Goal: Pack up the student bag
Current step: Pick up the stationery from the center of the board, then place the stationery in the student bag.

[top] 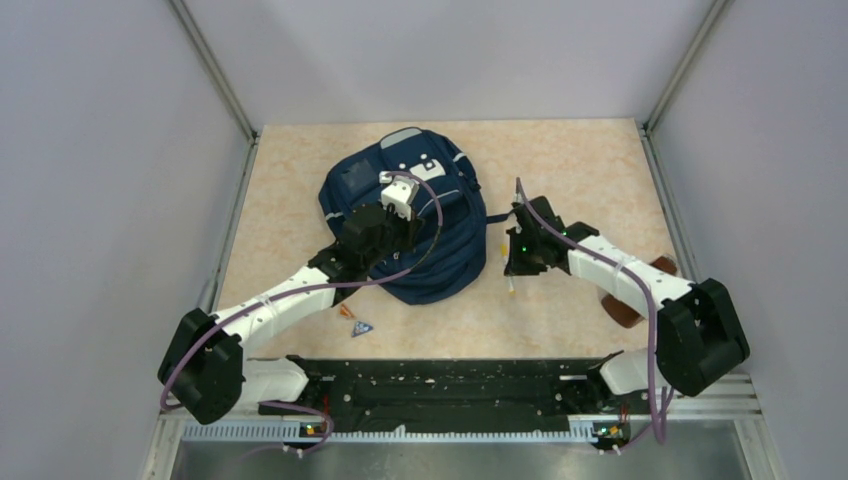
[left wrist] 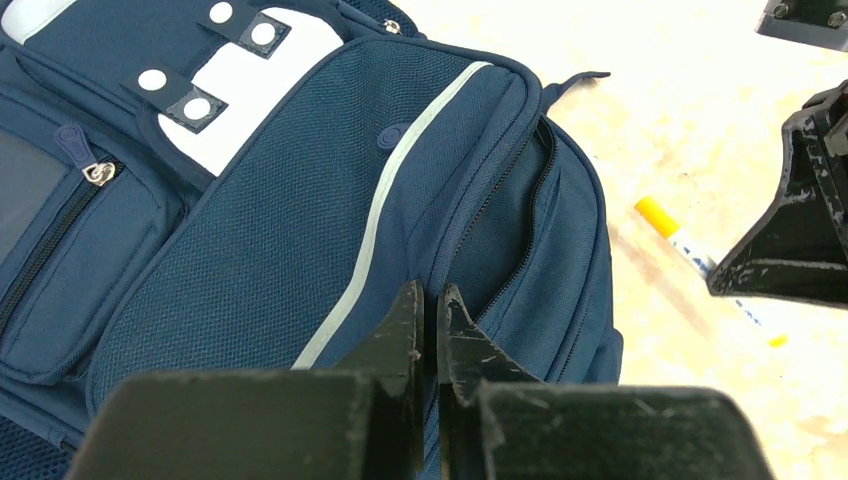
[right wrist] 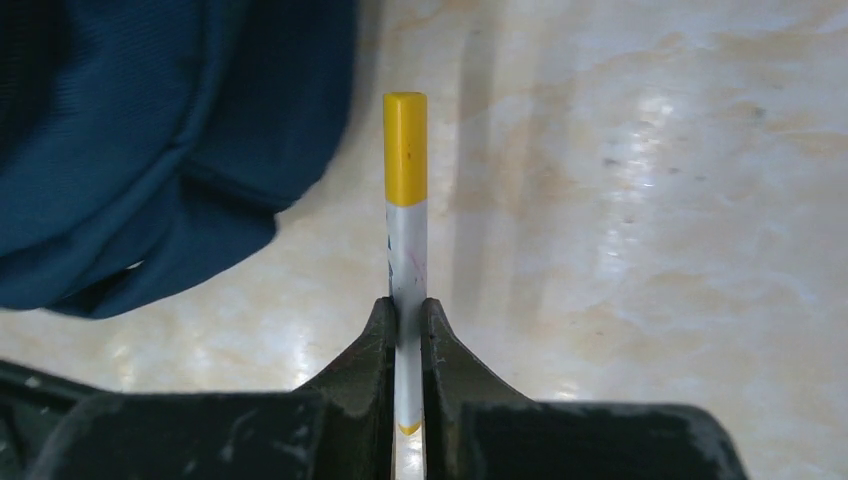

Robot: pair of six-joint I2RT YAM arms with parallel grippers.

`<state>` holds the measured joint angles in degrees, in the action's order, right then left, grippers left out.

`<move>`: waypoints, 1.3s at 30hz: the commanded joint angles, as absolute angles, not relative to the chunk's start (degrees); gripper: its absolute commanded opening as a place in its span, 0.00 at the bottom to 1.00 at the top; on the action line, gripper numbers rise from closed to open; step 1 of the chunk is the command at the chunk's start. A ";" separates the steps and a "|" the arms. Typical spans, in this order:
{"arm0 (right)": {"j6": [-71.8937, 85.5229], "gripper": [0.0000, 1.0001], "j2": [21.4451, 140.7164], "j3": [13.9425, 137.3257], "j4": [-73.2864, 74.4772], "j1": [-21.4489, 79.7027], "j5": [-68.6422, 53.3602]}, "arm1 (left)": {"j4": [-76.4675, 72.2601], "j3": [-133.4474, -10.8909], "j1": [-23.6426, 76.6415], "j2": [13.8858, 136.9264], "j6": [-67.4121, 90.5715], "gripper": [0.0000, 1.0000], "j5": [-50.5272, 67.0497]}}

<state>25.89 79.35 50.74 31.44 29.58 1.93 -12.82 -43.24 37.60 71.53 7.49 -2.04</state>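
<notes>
The student bag (top: 350, 185), navy with pale stripes, lies flat at mid-table. My left gripper (top: 410, 232) rests on its right side. In the left wrist view that gripper (left wrist: 430, 295) is shut, pinching blue fabric by the gaping zip of the student bag (left wrist: 300, 200). A white marker with a yellow cap (right wrist: 405, 200) is held over the table just right of the bag. My right gripper (right wrist: 407, 305) is shut on its white barrel, low over the tabletop. The marker (left wrist: 700, 265) and the right gripper (top: 513, 270) stand a short way from the bag's edge (right wrist: 150, 150).
A brown object (top: 640, 300) lies under the right arm near the table's right edge. A small orange piece (top: 348, 312) and a blue triangle (top: 362, 328) lie in front of the bag. Grey walls close in the table on three sides.
</notes>
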 commanded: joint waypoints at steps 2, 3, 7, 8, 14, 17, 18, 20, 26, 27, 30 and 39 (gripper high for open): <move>29.40 0.00 78.82 56.51 29.46 33.91 -9.24 | -16.78 -45.96 37.44 70.74 9.23 0.00 -0.31; 30.09 0.00 79.13 57.24 28.25 34.87 -11.12 | -16.81 -45.89 37.49 70.79 9.31 0.00 -0.27; 32.25 0.00 79.80 60.67 25.93 36.88 -13.89 | -16.94 -45.81 37.35 70.93 9.32 0.00 -0.43; 32.36 0.00 79.69 61.26 26.06 37.05 -14.01 | -16.94 -45.90 37.38 70.93 9.32 0.00 -0.52; 32.95 0.00 77.16 62.74 27.24 37.18 -15.10 | -16.96 -46.14 37.31 71.18 9.32 0.00 -0.53; 33.19 0.00 76.19 63.24 28.12 37.18 -16.02 | -16.96 -46.23 37.22 71.34 9.54 0.00 -0.82; 33.26 0.00 76.01 63.28 28.31 37.18 -16.15 | -17.02 -46.34 37.24 71.43 9.64 0.00 -0.99; 33.27 0.00 75.73 63.26 28.76 37.18 -16.26 | -17.13 -46.45 37.18 71.41 10.02 0.00 -1.12; 34.42 0.00 74.89 63.82 27.18 37.18 -18.19 | -17.30 -46.65 37.18 71.97 10.37 0.00 -0.56; 34.55 0.00 75.11 64.07 26.50 37.18 -17.86 | -17.58 -46.48 37.20 72.10 10.37 0.00 -0.35; 35.37 0.00 77.29 65.20 23.14 37.18 -17.67 | -17.72 -46.37 37.19 72.33 10.50 0.00 0.56; 35.47 0.00 91.42 73.70 21.06 36.17 -16.41 | -17.95 -45.79 37.15 71.71 11.14 0.00 2.36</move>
